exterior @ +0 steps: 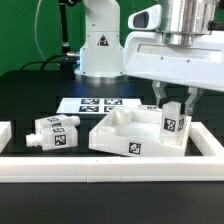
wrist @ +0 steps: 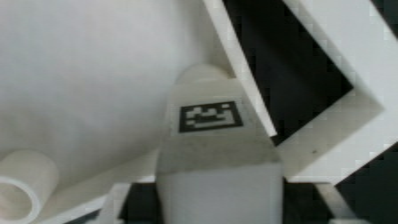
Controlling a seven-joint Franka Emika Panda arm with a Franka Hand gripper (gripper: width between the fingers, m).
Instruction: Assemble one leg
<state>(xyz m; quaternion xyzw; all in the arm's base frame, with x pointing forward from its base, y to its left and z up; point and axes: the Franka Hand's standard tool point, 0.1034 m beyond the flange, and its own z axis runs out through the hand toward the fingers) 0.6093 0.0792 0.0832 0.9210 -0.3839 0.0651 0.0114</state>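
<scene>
I read the gripper [exterior: 172, 103] as closed on the leg [exterior: 173, 124]: in the exterior view its two fingers [exterior: 160, 96] descend on either side of the small white block's upper end and grip it there. The leg stands upright, its square marker facing the camera, at the right-hand end of the large white walled tray part [exterior: 125, 132] as the exterior view shows it. I cannot tell whether its lower end touches the tray floor.

In the wrist view the leg [wrist: 210, 140] runs down the middle of the picture, marker showing, with the tray's pale interior [wrist: 89, 90] beside it and the tray wall [wrist: 240, 60] running close along its other side. A rounded white part [wrist: 27, 178] sits at the frame edge; I cannot identify it.

Surroundings in the exterior view:
- Two white marked pieces lie on their sides on the black table [exterior: 30, 95], well apart from the tray toward the exterior view's left.
- The marker board [exterior: 98, 103] lies flat behind the tray.
- A white border rail [exterior: 100, 168] runs across the front, just before the tray.
- The arm's base [exterior: 100, 45] stands behind the marker board.

The tray walls are the nearest obstruction around the leg.
</scene>
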